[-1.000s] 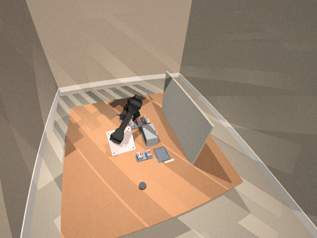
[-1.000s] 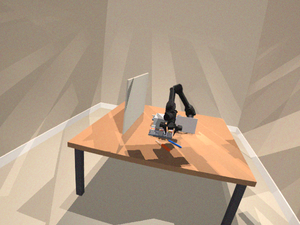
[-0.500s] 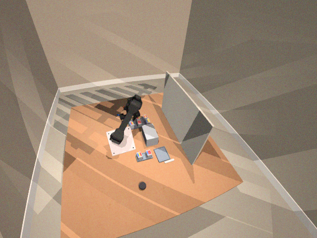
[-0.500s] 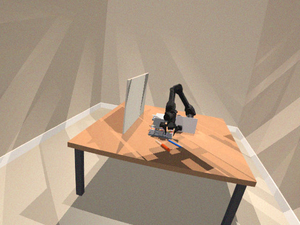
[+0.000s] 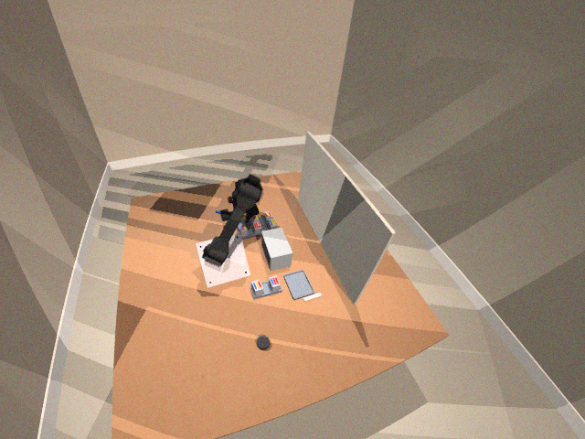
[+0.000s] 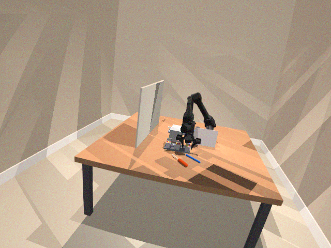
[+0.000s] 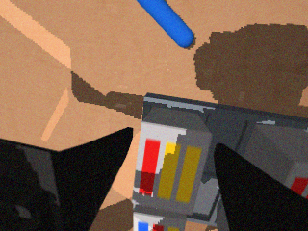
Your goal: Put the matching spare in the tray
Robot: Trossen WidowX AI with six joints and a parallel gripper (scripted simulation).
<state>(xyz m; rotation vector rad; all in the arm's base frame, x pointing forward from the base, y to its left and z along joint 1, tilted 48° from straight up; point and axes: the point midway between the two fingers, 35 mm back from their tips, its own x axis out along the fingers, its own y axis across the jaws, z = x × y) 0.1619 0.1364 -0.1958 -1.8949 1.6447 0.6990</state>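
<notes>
While the top view hides the gripper under the arm, it shows the mounted unit, two spare racks, one behind it and one in front, and the tray beside the front rack. Exterior: gripper low over the near rack, pen and screwdriver just in front of it. Wrist: jaws partly open, holding nothing, straddling a spare with red-yellow-yellow stripes. Whether its code matches, I cannot tell. To do it well: centre the fingers on the block, descend straight, avoid neighbouring spares, then close.
</notes>
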